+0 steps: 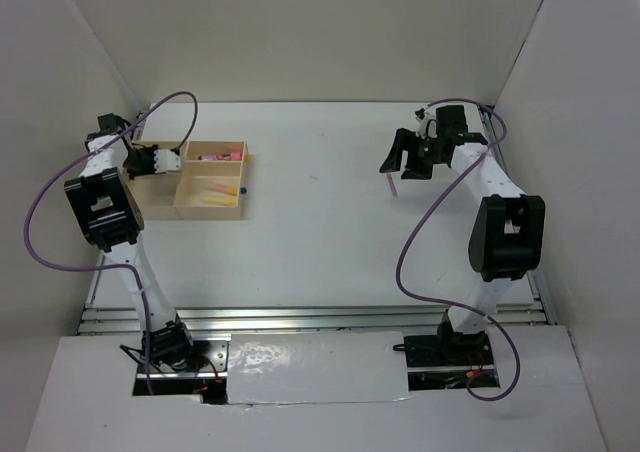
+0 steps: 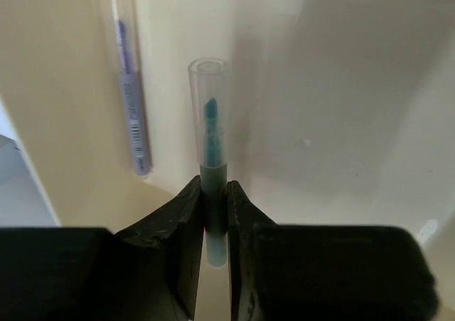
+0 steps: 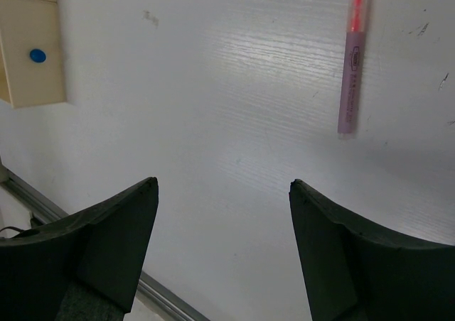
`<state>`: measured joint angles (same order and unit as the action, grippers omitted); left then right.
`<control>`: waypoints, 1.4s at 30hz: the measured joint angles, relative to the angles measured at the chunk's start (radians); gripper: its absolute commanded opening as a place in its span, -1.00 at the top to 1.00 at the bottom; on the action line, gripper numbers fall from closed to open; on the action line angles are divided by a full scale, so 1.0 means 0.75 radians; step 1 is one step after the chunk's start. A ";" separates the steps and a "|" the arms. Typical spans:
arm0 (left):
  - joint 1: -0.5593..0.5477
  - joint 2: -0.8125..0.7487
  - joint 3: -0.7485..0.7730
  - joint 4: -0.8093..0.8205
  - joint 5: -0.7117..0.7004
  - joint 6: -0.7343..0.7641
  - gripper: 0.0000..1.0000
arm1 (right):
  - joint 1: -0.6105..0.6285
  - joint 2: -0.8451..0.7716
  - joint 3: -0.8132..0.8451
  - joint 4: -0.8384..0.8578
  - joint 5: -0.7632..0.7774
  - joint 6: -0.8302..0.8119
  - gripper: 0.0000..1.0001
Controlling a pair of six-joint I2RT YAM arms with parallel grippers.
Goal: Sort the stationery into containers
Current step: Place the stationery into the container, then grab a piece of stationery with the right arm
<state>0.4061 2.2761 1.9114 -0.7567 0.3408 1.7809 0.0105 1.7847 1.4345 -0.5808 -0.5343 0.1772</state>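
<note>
Nearest to me in the tray [image 1: 158, 200], on the left of the table [image 1: 320, 222], the yellow markers [image 1: 215, 190] fill the near right compartment, so nothing more should land there. The thin pink pen [image 3: 349, 86] lies flat on the table well to the right of the tray. My right pincer [image 3: 224, 186] hangs just beyond it with its fingers wide apart and empty. In my right wrist view the pen sits off to one side, not between the fingers. If I close from here I catch nothing, and if I come down crooked a finger could nudge the pen and send it rolling. My left pincer [image 2: 213, 193] is over the left part of the tray, clamped on the tail end of a teal pen [image 2: 210, 122] with a clear cap. Most of the teal pen sticks out past the grip, so it could swing or slip. Dropped from too high, it could bounce, rest against a wall, or land across the grey pen [image 2: 131, 115] lying by the compartment's left side. Farthest off, the pink highlighter [image 1: 225, 156] sits in the far right compartment. A careless sweep over the divider could disturb it.
</note>
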 measured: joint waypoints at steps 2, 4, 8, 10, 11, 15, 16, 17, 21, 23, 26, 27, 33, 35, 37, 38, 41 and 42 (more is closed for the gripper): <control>0.006 0.000 -0.019 0.002 -0.007 -0.004 0.20 | 0.000 0.001 0.000 0.000 0.000 0.000 -0.63; 0.002 0.000 -0.024 0.003 -0.010 -0.009 0.13 | 0.000 0.002 0.000 -0.001 0.000 0.000 -0.63; -0.016 0.000 -0.024 0.024 -0.017 -0.011 -0.03 | 0.000 0.009 0.003 -0.006 0.001 -0.001 -0.63; -0.023 0.000 -0.024 0.028 -0.019 -0.015 -0.04 | 0.000 0.014 0.006 -0.011 0.002 0.000 -0.62; -0.028 0.000 -0.024 0.031 -0.019 -0.017 -0.05 | 0.000 0.020 0.010 -0.012 0.002 -0.001 -0.62; -0.036 0.000 -0.024 0.034 -0.017 -0.034 -0.09 | 0.000 0.048 0.024 -0.017 0.010 -0.001 -0.62; -0.036 0.000 -0.024 0.034 -0.013 -0.040 -0.27 | 0.000 0.054 0.026 -0.016 0.017 -0.001 -0.62; -0.036 0.000 -0.024 0.034 -0.005 -0.044 -0.29 | 0.000 0.062 0.028 -0.016 0.032 0.001 -0.61; -0.035 -0.049 -0.043 0.047 0.067 -0.161 -0.37 | -0.013 0.121 0.082 -0.026 0.120 0.020 -0.55; -0.037 -0.126 -0.072 0.076 0.112 -0.269 -0.68 | -0.020 0.192 0.164 -0.045 0.184 0.027 -0.51; -0.047 -0.308 -0.145 0.193 0.158 -0.485 -0.99 | -0.014 0.323 0.302 -0.069 0.283 0.025 -0.37; -0.055 -0.386 -0.187 0.262 0.168 -0.585 -0.99 | -0.007 0.370 0.346 -0.093 0.334 0.018 -0.32; -0.087 -0.785 -0.364 0.531 0.277 -1.161 -0.98 | 0.103 0.597 0.523 -0.176 0.493 -0.054 -0.25; -0.085 -0.861 -0.393 0.563 0.324 -1.320 -0.99 | 0.139 0.628 0.538 -0.202 0.538 -0.083 -0.23; -0.083 -0.906 -0.420 0.565 0.360 -1.451 -0.99 | 0.172 0.660 0.573 -0.229 0.586 -0.112 -0.18; -0.083 -0.923 -0.434 0.559 0.375 -1.508 -0.99 | 0.187 0.678 0.599 -0.238 0.608 -0.126 -0.15; -0.084 -0.966 -0.490 0.538 0.410 -1.656 -0.98 | 0.214 0.747 0.706 -0.262 0.667 -0.159 -0.05; -0.084 -0.983 -0.516 0.535 0.423 -1.697 -0.99 | 0.215 0.760 0.726 -0.263 0.680 -0.166 0.03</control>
<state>0.3431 1.5387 1.5246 -0.3557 0.6579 0.5079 0.1715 2.3550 1.9789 -0.7784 -0.0242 0.0528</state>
